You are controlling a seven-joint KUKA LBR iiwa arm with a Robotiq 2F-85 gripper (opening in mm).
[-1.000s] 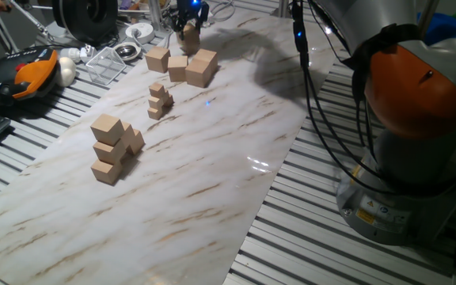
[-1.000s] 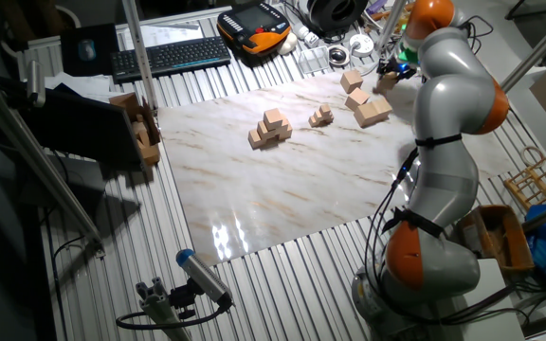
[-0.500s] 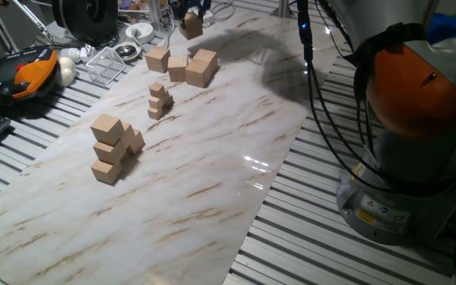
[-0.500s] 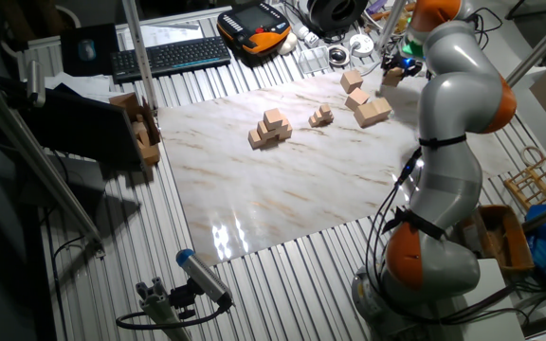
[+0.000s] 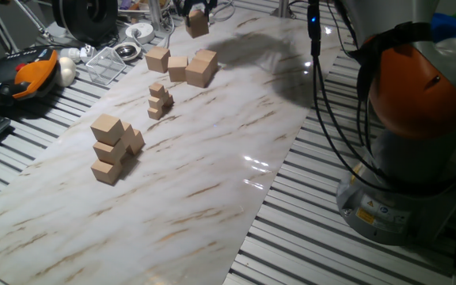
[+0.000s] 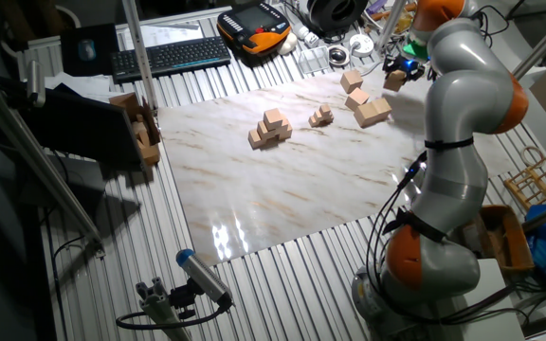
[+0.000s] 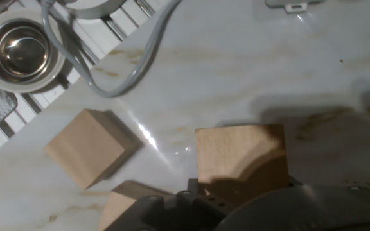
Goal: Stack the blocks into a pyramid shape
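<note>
Your gripper (image 5: 197,11) is clenched on one block (image 5: 198,24), lifted clear above the loose blocks (image 5: 179,66) at the marble's far end; carry it level toward the pile (image 5: 113,147); lower gently.

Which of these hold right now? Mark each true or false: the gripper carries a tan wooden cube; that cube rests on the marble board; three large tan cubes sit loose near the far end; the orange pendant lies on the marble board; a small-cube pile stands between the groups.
1. The gripper carries a light-tan wooden cube. True.
2. That cube rests on the white marble board. False: it hangs above the board.
3. Three large tan cubes sit loose near the far end. True.
4. The orange pendant lies on the marble board. False: it lies on the slatted table beside it.
5. A pile of small tan cubes stands between the loose cubes and the stacked large cubes. True.
</note>
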